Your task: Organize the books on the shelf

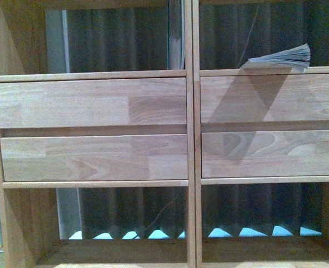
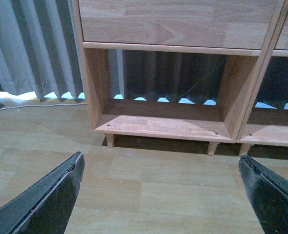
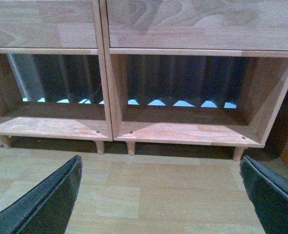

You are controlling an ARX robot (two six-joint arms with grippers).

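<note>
Shelf (image 1: 190, 156) of pale jointed wood fills the front view: two columns, four plain drawer fronts (image 1: 92, 103) stacked in pairs, with open-backed compartments above and below. In the upper right compartment a book (image 1: 284, 57) lies flat near the front edge, its grey page edges fanned and facing out. Its cover cannot be made out. In the upper left compartment a thin booklet (image 1: 177, 33) stands upright against the centre divider, cut off by the top of the frame and too dim to show colour. No writing can be read anywhere. A dark curtain (image 1: 114, 39) shows through the open backs. Short peg legs (image 2: 110, 140) rest on the wood floor (image 2: 158, 195). The left gripper (image 2: 159, 158) and right gripper (image 3: 160, 160) each hang low before the bottom compartments, fingers spread wide, holding nothing.
</note>
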